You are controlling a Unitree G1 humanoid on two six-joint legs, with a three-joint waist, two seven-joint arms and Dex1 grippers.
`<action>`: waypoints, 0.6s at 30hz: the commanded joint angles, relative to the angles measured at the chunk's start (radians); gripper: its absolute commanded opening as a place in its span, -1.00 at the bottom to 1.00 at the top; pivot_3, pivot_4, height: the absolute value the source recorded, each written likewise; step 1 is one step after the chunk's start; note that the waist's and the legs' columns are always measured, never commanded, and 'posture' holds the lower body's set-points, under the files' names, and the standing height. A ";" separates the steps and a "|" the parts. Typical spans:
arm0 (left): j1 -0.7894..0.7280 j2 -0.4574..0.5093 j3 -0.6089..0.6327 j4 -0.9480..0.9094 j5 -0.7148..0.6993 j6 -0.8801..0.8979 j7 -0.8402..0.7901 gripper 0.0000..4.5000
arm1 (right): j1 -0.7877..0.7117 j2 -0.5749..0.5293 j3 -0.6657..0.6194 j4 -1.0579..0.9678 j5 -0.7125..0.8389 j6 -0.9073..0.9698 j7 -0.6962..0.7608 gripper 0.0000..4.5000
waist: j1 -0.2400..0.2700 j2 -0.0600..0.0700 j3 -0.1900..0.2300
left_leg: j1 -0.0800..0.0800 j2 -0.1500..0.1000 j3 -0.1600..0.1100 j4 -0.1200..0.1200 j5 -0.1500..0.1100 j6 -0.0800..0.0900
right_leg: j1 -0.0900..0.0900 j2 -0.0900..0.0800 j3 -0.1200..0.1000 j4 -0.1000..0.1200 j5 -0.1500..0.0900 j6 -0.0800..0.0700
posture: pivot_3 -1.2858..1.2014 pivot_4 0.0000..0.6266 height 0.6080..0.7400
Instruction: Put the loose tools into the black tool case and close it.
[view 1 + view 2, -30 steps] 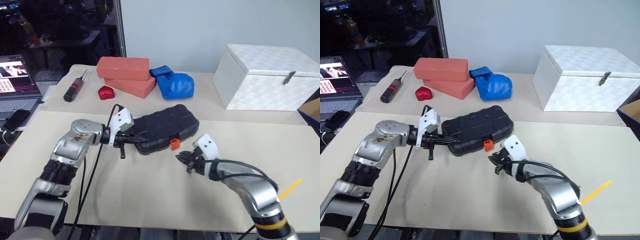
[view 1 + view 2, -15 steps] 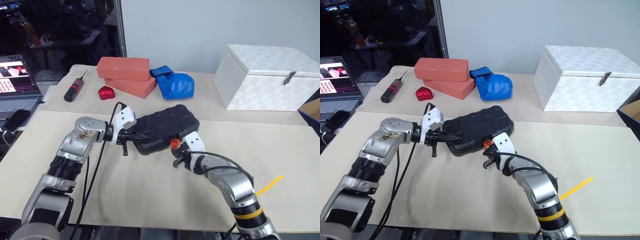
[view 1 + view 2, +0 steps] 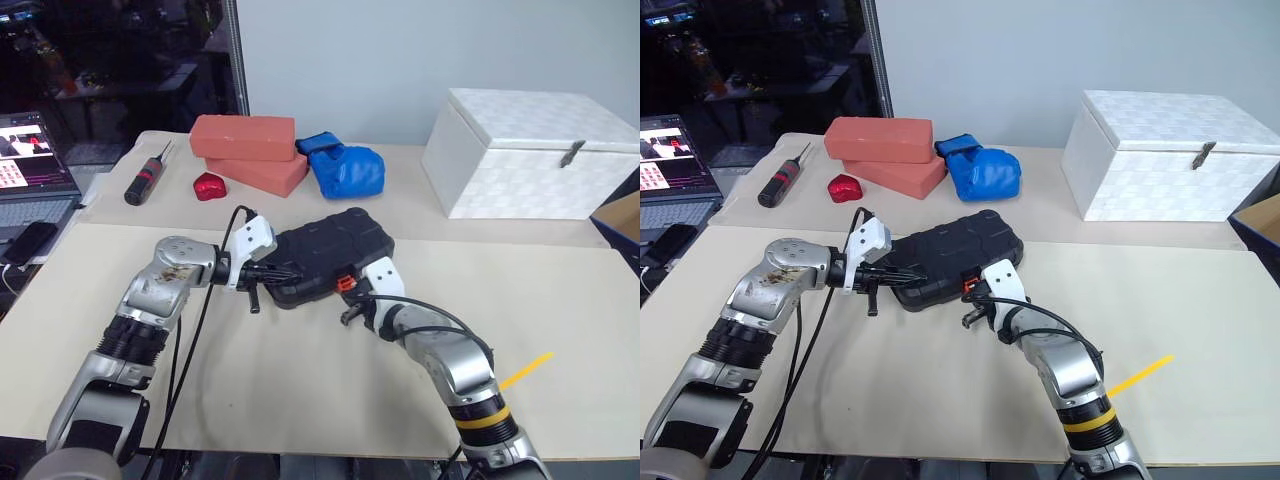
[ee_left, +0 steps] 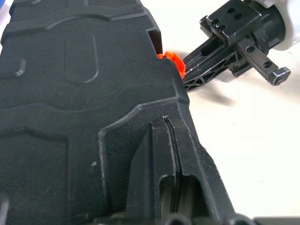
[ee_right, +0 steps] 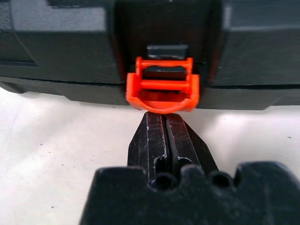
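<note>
My right hand [image 3: 352, 312] has swung in from the open table on the near right and now sits with its closed fingertips right under the orange latch [image 5: 162, 84] on the near edge of the black case [image 3: 325, 250]. A second ago it was only a little way from the case. In the right wrist view the two fingers are pressed together, holding nothing, their tips just below the latch, touching it or nearly so. My left hand [image 3: 270, 273] has not shifted: it is also closed, fingers resting against the left end of the case lid as if bracing it.

The case lies shut in the middle of the table [image 3: 300, 400], so I judge the tools are already inside and only the latch is left to snap home.

What I cannot make out: whether the latch is fully engaged or merely hanging, and whether my fingertips truly touch it. The inside of the case is hidden, so I cannot confirm the tools are in there. No loose tools lie on the table except a red-and-black screwdriver at the back left.
</note>
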 commanded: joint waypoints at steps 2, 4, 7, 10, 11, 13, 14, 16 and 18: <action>0.021 0.006 -0.028 -0.015 0.025 0.030 0.002 -1.00 | -0.003 0.006 -0.049 -0.124 0.016 0.004 -0.013 -0.99 | -0.001 0.000 0.000 | 0.000 0.000 0.000 0.000 0.000 0.000 | 0.000 0.000 0.000 0.000 0.000 0.000 | 0.03 -0.52 1.00; 0.026 0.012 -0.042 -0.017 0.042 0.027 0.000 -1.00 | -0.002 0.014 -0.057 -0.141 0.018 0.006 -0.021 -0.99 | -0.003 0.000 0.000 | 0.000 0.000 0.000 0.000 0.000 0.000 | 0.000 0.000 0.000 0.000 0.000 0.001 | 0.03 -0.52 1.00; 0.030 0.014 -0.047 -0.017 0.050 0.032 0.000 -1.00 | -0.005 0.024 -0.060 -0.155 0.017 0.011 -0.029 -0.99 | -0.006 0.000 0.000 | 0.000 0.000 0.000 0.000 0.000 0.000 | 0.000 0.000 0.000 0.000 0.000 0.000 | 0.03 -0.52 1.00; 0.033 0.014 -0.050 -0.015 0.055 0.032 -0.004 -1.00 | -0.012 0.036 -0.061 -0.167 0.021 0.022 -0.036 -0.99 | -0.008 0.000 0.000 | 0.001 0.000 0.000 -0.001 0.000 0.000 | 0.000 0.000 0.000 0.000 0.000 0.000 | 0.03 -0.52 1.00; 0.033 0.014 -0.051 -0.015 0.057 0.031 -0.005 -1.00 | -0.016 0.038 -0.061 -0.168 0.022 0.025 -0.036 -0.99 | -0.008 0.000 0.000 | 0.001 0.000 0.000 -0.001 0.000 0.000 | 0.000 0.000 0.000 0.000 0.000 0.000 | 0.03 -0.52 1.00; 0.034 0.014 -0.052 -0.015 0.059 0.032 -0.007 -1.00 | -0.025 0.041 -0.062 -0.168 0.023 0.031 -0.035 -0.99 | -0.009 0.000 0.000 | 0.001 0.000 0.000 -0.001 0.000 0.000 | 0.000 0.000 0.000 0.000 -0.001 -0.002 | 0.03 -0.52 1.00; 0.035 0.014 -0.051 -0.015 0.060 0.033 -0.009 -1.00 | -0.027 0.042 -0.062 -0.168 0.023 0.033 -0.035 -0.99 | -0.009 0.000 0.000 | 0.001 0.000 0.000 -0.001 0.000 0.000 | 0.000 0.000 0.000 0.000 -0.001 -0.004 | 0.03 -0.52 1.00; 0.038 0.014 -0.052 -0.011 0.064 0.028 -0.010 -1.00 | -0.045 0.046 -0.063 -0.162 0.028 0.041 -0.029 -0.99 | -0.009 0.000 0.000 | 0.001 0.000 0.000 -0.001 0.000 0.000 | 0.000 0.000 0.000 0.000 -0.001 -0.004 | 0.03 -0.52 1.00; 0.043 0.014 -0.051 -0.008 0.067 0.024 -0.010 -1.00 | -0.063 0.055 -0.060 -0.152 0.032 0.047 -0.023 -0.99 | -0.011 0.000 0.000 | 0.001 0.000 0.000 -0.001 0.000 0.000 | 0.000 0.000 0.000 0.000 -0.001 -0.004 | 0.03 -0.52 1.00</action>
